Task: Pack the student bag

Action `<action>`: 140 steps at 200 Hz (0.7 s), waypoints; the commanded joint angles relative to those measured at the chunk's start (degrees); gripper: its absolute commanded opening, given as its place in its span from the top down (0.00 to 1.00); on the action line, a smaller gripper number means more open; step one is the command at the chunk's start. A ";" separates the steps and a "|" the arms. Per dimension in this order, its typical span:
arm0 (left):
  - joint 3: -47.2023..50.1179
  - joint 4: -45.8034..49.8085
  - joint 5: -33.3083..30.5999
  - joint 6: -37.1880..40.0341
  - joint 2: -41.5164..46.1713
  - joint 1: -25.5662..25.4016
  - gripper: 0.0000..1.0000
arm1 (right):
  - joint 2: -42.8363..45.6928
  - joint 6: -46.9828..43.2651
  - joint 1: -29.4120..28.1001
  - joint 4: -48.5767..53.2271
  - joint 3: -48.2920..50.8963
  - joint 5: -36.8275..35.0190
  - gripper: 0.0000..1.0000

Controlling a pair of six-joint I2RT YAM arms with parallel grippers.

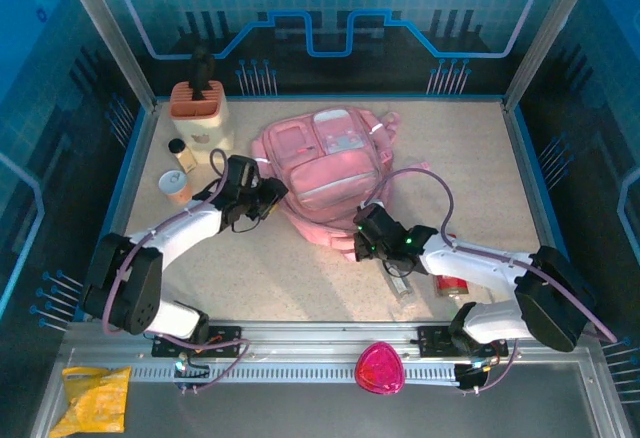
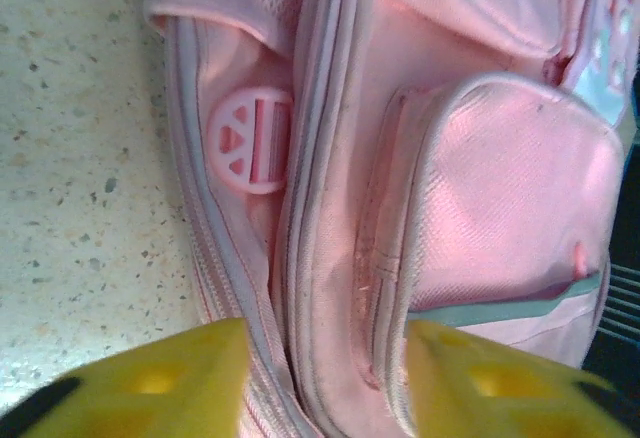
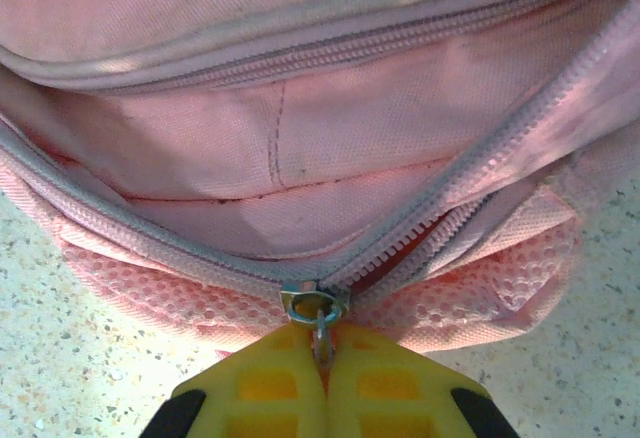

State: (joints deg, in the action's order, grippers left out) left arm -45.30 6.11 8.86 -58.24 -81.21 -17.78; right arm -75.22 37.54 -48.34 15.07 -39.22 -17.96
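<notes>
The student bag (image 1: 325, 163) lies flat near the middle of the tabletop (image 1: 300, 278), toward its far edge, with the front pockets facing up. The left gripper (image 2: 325, 383) stands at the bag's left side. Its yellow fingers (image 2: 170, 383) are partly apart, a zip seam of the bag runs between them, and nothing is clamped. The right gripper (image 3: 322, 363) is at the bag's near edge, fingers pressed fully together on the metal zip pull (image 3: 321, 336) just below the slider (image 3: 314, 304). To the right of the slider the zip teeth stand slightly apart.

No legible text or labels anywhere
</notes>
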 commanded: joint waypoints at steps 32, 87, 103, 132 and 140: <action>12.70 -2.94 -2.63 -13.26 13.94 -7.50 0.36 | 1.49 1.79 -0.44 1.06 1.60 0.01 1.00; 12.17 -8.53 -10.57 -24.67 9.69 -20.20 0.30 | 0.61 1.66 -1.27 -0.14 0.86 1.00 1.00; 9.25 -8.69 -11.32 -25.28 5.67 -21.88 0.30 | 0.00 1.82 -1.39 -0.26 0.89 0.91 1.00; 6.12 -12.13 -11.57 -27.08 -1.40 -24.09 0.33 | -0.02 1.86 -1.55 -1.14 1.34 0.82 1.00; 5.42 -12.19 -11.52 -27.43 -2.91 -24.58 0.37 | -0.04 1.83 -1.50 -0.82 1.21 0.56 1.00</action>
State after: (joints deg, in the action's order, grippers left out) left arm -36.82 -3.01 -0.86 -82.78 -80.44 -40.75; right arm -74.98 38.63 -48.77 14.02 -38.57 -17.52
